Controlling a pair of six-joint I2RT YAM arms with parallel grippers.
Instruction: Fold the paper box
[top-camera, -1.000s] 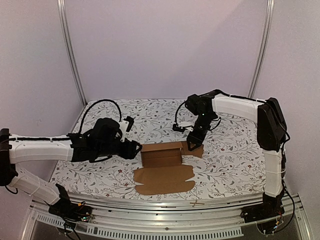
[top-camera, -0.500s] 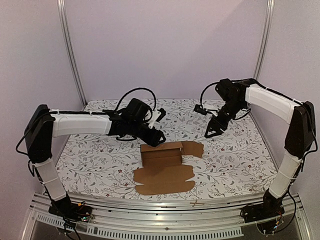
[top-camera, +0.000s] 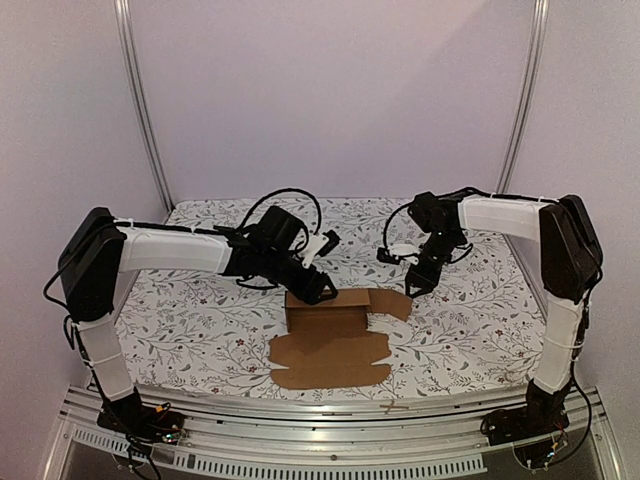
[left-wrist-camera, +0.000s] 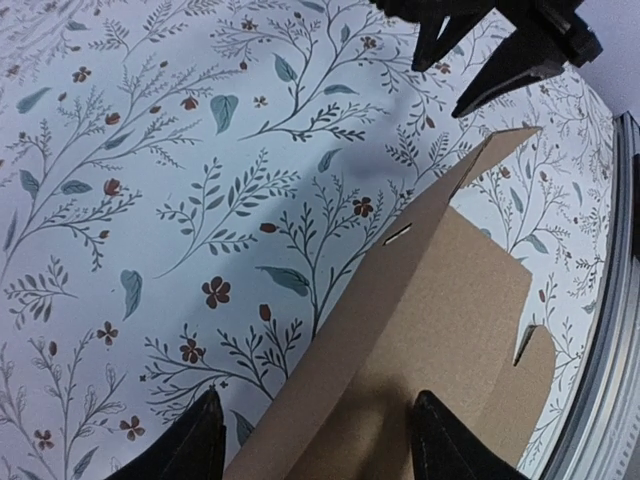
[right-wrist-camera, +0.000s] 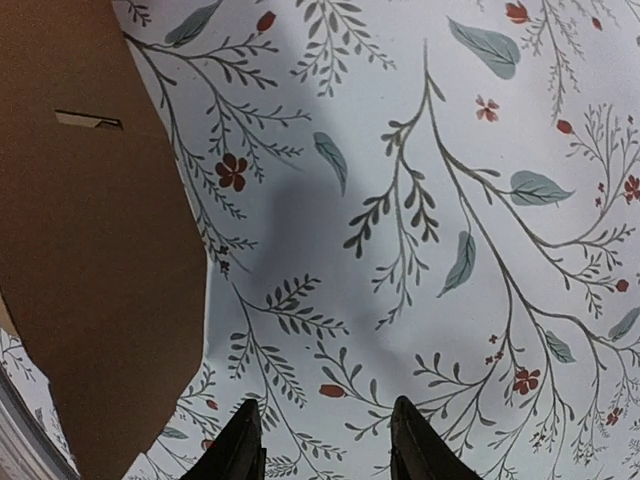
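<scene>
Since dropping lower, left pincer (top-camera: 325, 292) straddles paper box (top-camera: 325, 312) wall, right pincer (top-camera: 411, 287) nears its flap (both apart).

No text, label, brand or number can be read: the box (top-camera: 325, 312) is plain brown, the desk (top-camera: 200, 320) cover only floral.

The right gripper (right-wrist-camera: 325, 450) shows two black fingertips (right-wrist-camera: 243, 445) standing apart at the near edge, with nothing between them but a white cloth (right-wrist-camera: 450, 250) printed with leafy sprigs and small red flowers. To their left, a plain brown flap of the paper box (right-wrist-camera: 90, 250) covers the cloth. A short slot (right-wrist-camera: 88, 120) is cut in its far part, and the left fingertip is near the flap's edge, apart from it.
</scene>
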